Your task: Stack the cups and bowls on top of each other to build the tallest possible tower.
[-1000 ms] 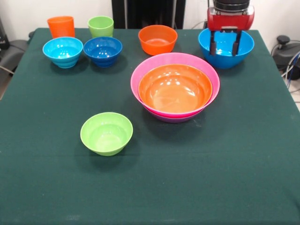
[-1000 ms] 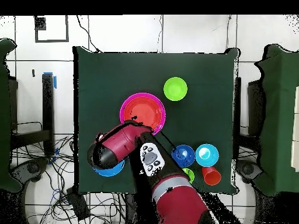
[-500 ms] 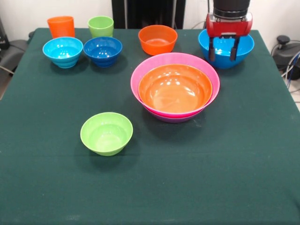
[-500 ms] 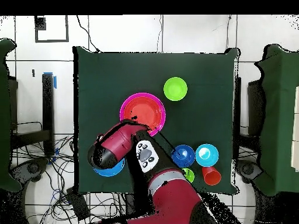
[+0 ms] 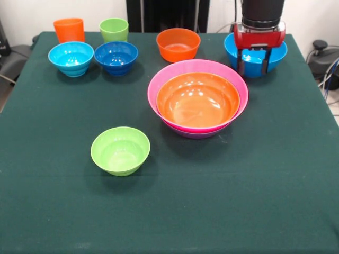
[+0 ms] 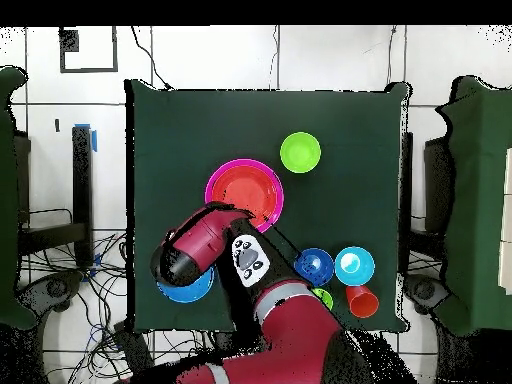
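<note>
The tower sits near the worktop's middle — wide orange bowl nested in the pink bowl, a purple rim peeking underneath, widest pieces low so the stack has a steady base. The big blue bowl waits at a far corner of the worktop, and the hand hangs right by it, fingers fully parted and outside the near rim, holding nothing — a pickup looks likely. Along the far edge: small orange bowl, dark-blue bowl, light-blue bowl, orange cup, lime-green cup. The lime-green bowl sits alone, nearer the front edge.
</note>
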